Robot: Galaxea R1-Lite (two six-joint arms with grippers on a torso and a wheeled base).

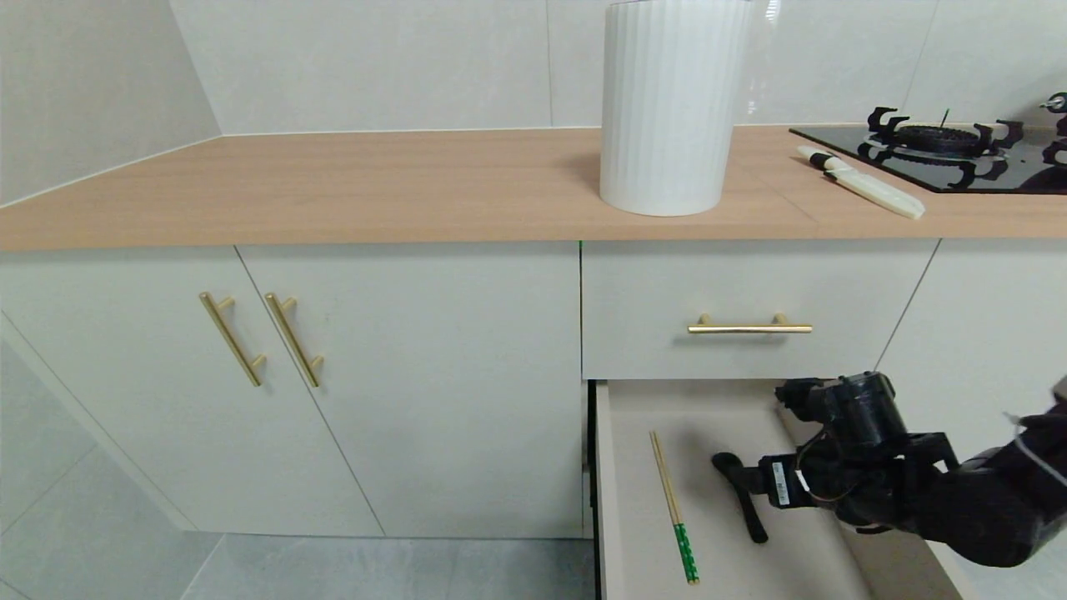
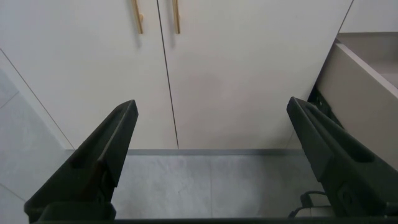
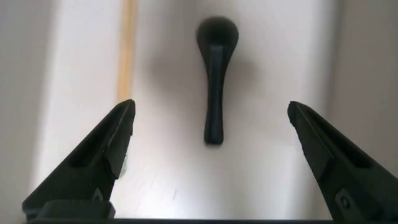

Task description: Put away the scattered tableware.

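The wooden bench [image 1: 375,183] carries a white ribbed canister [image 1: 667,108] and a cream utensil [image 1: 863,181] beside the black hob [image 1: 942,158]; the open drawer [image 1: 625,500] below holds green-tipped chopsticks [image 1: 673,517] and a black spoon [image 1: 740,492], lying apart.

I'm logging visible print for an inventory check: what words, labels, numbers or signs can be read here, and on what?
No text here can be read.
White label on the right arm's wrist: print too small to read.
Chopsticks, green end: white dots, a pattern, not letters.
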